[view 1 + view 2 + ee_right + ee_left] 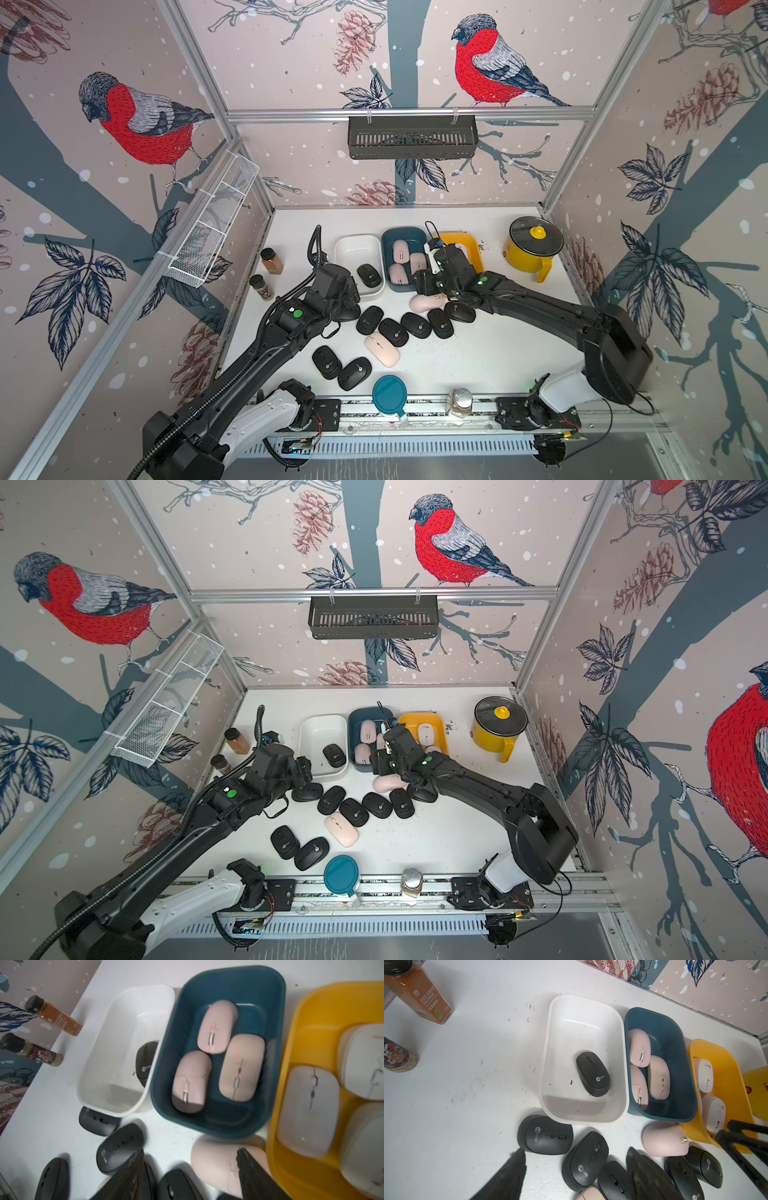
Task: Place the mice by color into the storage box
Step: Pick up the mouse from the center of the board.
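Roughly halfway: far white bin (356, 249) holds one black mouse (369, 275), blue bin (390, 235) three pink mice (401, 250), yellow bin (473, 249) the white mice (309, 1109). Loose black mice (393, 331) and two pink strays (382, 349) wait nearer. Left gripper (575, 1149) and right gripper (190, 1150) hover empty, fingers apart.

Lecoo on black mouse (592, 1074), PEPPER on jar (419, 991)

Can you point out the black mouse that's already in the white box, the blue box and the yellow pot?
black mouse (592, 1074): left wrist view, middle of its back.
blue box (249, 987): right wrist view, bare inner wall.
yellow pot (525, 243): in a top view, on its dark lid.
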`<act>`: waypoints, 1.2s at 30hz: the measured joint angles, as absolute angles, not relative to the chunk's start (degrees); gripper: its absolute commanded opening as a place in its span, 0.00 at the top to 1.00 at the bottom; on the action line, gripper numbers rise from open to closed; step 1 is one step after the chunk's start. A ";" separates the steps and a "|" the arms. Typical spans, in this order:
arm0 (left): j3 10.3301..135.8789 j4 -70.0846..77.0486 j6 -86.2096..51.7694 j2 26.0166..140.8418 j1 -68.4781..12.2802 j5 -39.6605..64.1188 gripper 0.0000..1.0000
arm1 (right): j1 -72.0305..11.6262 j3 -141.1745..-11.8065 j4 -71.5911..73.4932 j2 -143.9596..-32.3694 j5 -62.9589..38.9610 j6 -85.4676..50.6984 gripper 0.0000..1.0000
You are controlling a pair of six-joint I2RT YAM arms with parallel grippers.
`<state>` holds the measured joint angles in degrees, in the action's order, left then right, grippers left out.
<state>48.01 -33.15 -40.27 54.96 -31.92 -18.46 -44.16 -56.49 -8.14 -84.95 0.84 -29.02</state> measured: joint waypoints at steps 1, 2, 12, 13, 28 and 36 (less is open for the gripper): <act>47.92 -32.67 -40.25 55.11 -31.92 -18.24 0.25 | -43.92 -54.50 -8.86 -82.87 0.97 -29.02 0.28; 47.79 -32.10 -40.23 55.20 -31.92 -18.04 0.25 | -43.81 -52.53 -9.08 -80.82 1.54 -29.04 0.28; 47.57 -28.99 -39.00 57.04 -31.92 -18.00 0.24 | -46.74 -40.18 -14.11 -70.50 5.17 -31.29 0.27; 47.57 -28.75 -39.00 57.32 -31.92 -18.00 0.24 | -47.42 -39.75 -14.63 -70.63 5.56 -31.33 0.27; 47.57 -27.64 -38.57 59.09 -31.88 -16.62 0.24 | -50.13 -38.94 -15.90 -78.96 7.70 -31.27 0.29; 47.57 -27.53 -38.57 59.70 -31.88 -16.56 0.24 | -50.13 -38.98 -14.83 -81.25 7.94 -31.09 0.31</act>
<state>47.57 -27.53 -38.57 59.70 -31.88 -16.56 -50.13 -38.98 -14.83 -81.25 7.94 -31.09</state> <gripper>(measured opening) 0.756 0.695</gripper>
